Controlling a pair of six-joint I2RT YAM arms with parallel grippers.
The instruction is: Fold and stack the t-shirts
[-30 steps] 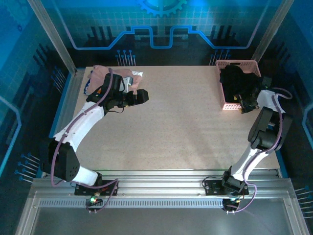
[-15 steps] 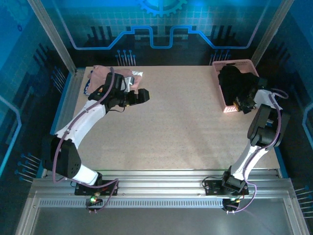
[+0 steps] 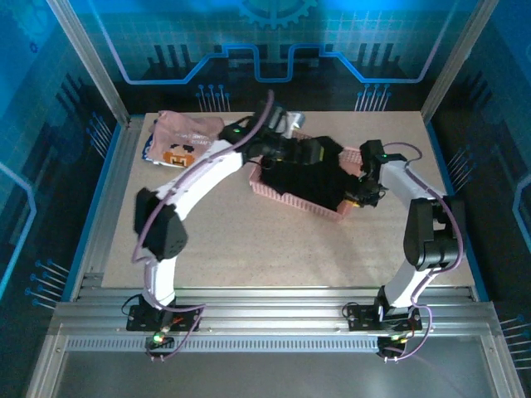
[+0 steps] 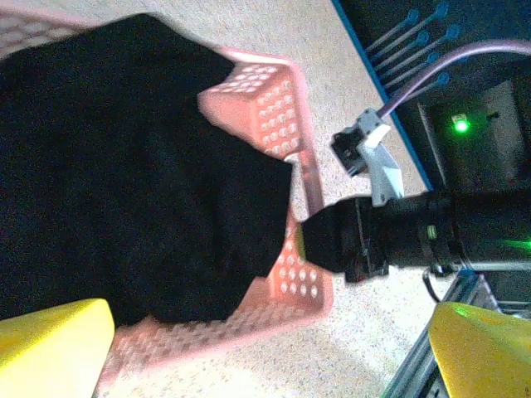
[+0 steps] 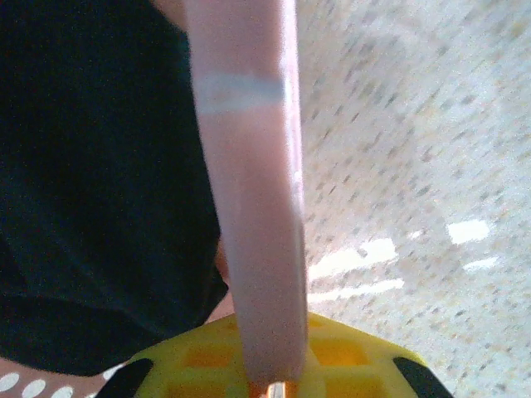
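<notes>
Dragged from corner to mid-table, the basket (image 3: 309, 205) holds the black shirt (image 3: 311, 176); close up my right gripper (image 5: 265, 358) pinches its rim, my left gripper (image 4: 265, 348) spreads above, while overhead shows the pink shirt (image 3: 184, 137) far-left.

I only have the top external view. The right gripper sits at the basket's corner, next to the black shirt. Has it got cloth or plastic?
Observer: Plastic. In the right wrist view the right gripper is shut on the rim of the pink basket. The black shirt lies beside that rim, outside the grip.
Operator: And the left gripper, is it holding anything?
Observer: No. In the left wrist view the left gripper is open. Its yellow fingers stand wide apart and are closed on nothing, with the shirt and basket beyond them.
</notes>
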